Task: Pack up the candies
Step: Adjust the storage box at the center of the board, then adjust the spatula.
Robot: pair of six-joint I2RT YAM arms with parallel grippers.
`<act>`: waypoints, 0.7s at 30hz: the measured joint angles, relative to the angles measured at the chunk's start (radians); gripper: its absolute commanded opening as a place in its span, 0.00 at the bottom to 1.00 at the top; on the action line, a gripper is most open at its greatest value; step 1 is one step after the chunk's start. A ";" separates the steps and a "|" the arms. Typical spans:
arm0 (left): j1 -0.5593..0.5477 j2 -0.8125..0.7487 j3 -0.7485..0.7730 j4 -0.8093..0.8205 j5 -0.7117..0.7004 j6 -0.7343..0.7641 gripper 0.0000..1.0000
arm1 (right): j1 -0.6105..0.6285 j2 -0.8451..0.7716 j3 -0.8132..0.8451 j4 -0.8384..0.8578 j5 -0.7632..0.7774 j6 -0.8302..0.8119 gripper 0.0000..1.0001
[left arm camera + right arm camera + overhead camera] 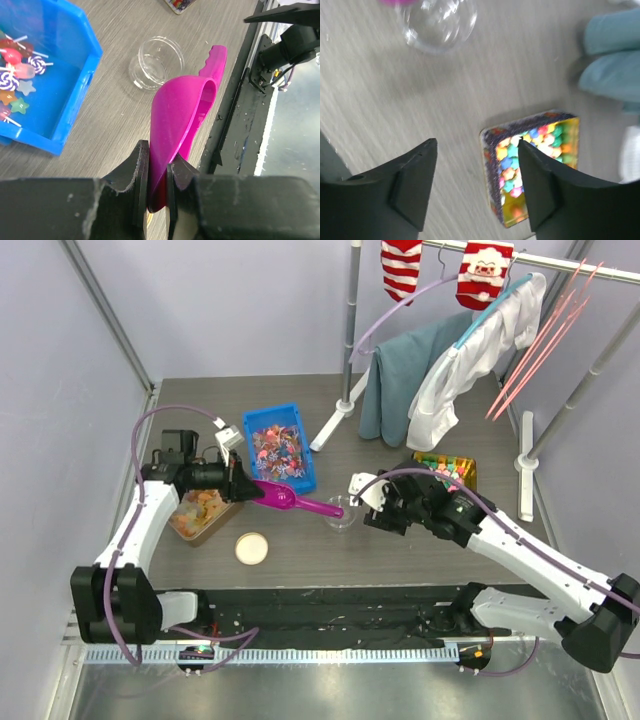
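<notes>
Candies (275, 443) heaped in blue bin (303, 478), left of centre toward far edge of surface (310, 545). Left end effector (243, 486) pinched narrow on bowl end of magenta scoop (292, 501), just beside bin's near corner; scoop handle points at clear cup (341, 514) mid-surface. Right end effector (370, 502) beside cup, jaws spread wide, nothing between. Box of multicoloured sweets (447, 466) sits toward right edge.
</notes>
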 measured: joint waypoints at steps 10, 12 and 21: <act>0.000 0.107 0.060 0.000 -0.022 -0.092 0.00 | 0.151 0.147 0.188 0.108 0.084 0.006 0.79; 0.000 0.129 0.086 0.001 -0.030 -0.113 0.00 | 0.182 0.165 0.212 0.140 0.084 0.004 0.80; 0.000 0.242 0.132 -0.023 -0.034 -0.146 0.00 | 0.276 0.254 0.240 0.303 0.129 0.022 0.80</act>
